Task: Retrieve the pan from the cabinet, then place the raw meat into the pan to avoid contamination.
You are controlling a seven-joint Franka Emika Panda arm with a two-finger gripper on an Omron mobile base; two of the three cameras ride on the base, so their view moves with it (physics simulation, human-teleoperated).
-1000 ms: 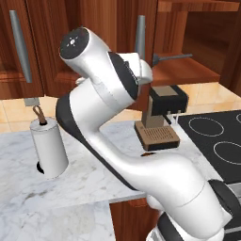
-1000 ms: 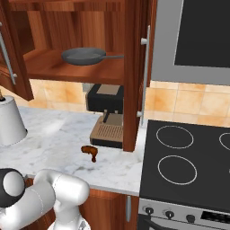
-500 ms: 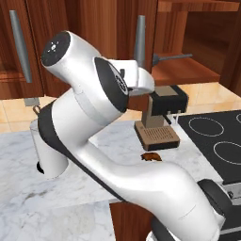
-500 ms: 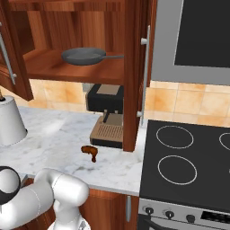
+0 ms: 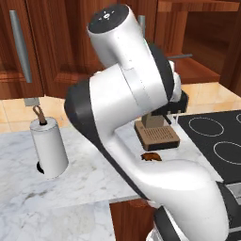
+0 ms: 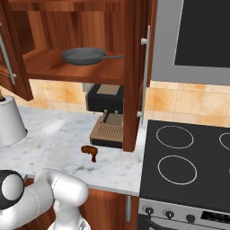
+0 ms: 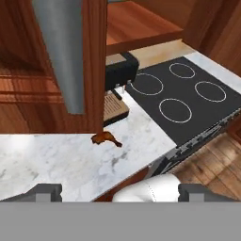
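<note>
Below, white marble counter (image 6: pixel 67 134) beside black stovetop (image 6: pixel 188 157), under open cabinet (image 6: pixel 130 67).

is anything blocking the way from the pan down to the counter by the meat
Nothing visible does. The pan sits on the open cabinet shelf, front unobstructed. The coffee machine stands directly below, and the raw meat lies in front of it on bare counter.
</note>
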